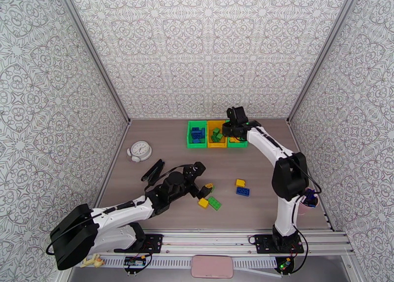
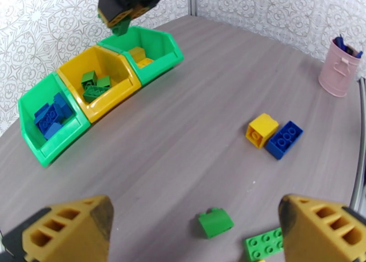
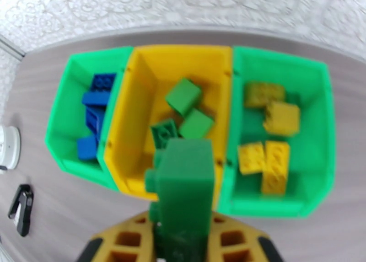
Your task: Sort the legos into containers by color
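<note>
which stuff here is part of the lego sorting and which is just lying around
Job: left green bin, yellow bin, right green bin, loose yellow lego, loose blue lego, green lego in right pincer.
Lying about: pink cup, white clock, black tool.

We see blue, green and yellow legos (image 2: pixel 283 139), two green containers (image 2: pixel 59 145) and one yellow-orange, a pink cup (image 2: pixel 337 71), a grey wood-grained desk (image 2: pixel 192 121).

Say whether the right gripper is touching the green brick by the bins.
Touching. The right wrist view shows the green brick clamped between the jaws of the right gripper.
</note>
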Robot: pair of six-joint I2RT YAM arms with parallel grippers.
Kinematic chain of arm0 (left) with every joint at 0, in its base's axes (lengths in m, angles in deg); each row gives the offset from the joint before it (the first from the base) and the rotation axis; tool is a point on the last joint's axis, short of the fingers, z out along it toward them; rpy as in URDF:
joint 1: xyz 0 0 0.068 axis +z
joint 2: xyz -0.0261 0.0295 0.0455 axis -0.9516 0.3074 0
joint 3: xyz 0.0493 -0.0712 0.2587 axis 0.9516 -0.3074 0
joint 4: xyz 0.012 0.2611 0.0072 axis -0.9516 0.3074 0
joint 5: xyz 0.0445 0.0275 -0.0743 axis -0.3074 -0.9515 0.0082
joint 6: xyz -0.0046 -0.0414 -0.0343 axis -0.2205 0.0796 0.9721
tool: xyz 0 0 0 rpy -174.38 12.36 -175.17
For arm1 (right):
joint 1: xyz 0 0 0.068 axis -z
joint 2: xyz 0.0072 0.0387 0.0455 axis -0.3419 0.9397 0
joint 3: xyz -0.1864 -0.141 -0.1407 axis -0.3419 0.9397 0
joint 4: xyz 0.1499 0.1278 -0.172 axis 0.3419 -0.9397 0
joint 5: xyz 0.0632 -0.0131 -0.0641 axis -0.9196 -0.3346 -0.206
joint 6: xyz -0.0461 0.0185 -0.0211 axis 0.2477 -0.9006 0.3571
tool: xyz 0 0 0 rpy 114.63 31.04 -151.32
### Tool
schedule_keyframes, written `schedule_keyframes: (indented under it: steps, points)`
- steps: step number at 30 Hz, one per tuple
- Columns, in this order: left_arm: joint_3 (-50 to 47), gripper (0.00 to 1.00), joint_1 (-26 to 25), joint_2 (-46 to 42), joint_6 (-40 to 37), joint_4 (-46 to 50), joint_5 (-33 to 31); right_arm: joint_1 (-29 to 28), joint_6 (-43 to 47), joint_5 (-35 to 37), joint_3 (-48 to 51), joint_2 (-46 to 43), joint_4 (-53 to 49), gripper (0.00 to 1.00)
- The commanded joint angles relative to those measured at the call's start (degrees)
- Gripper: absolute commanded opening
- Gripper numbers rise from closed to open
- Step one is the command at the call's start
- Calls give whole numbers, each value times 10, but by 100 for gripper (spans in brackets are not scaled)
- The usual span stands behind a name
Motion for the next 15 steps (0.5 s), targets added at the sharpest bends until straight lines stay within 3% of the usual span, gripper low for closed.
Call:
schedule_keyframes:
  steps: [1, 7, 11, 15]
  points:
    - [27, 100, -7, 4, 26, 30, -25, -3, 12, -42, -73, 61, -10, 20]
    - [46, 100, -18, -23, 70, 123, -65, -6, -5, -23, -156, 135, -13, 28]
    - [62, 100, -18, -36, 92, 178, -68, -6, -3, -32, -171, 141, -20, 38]
    - [76, 100, -10, -42, 137, 216, -68, -6, 2, -45, -139, 114, -10, 56]
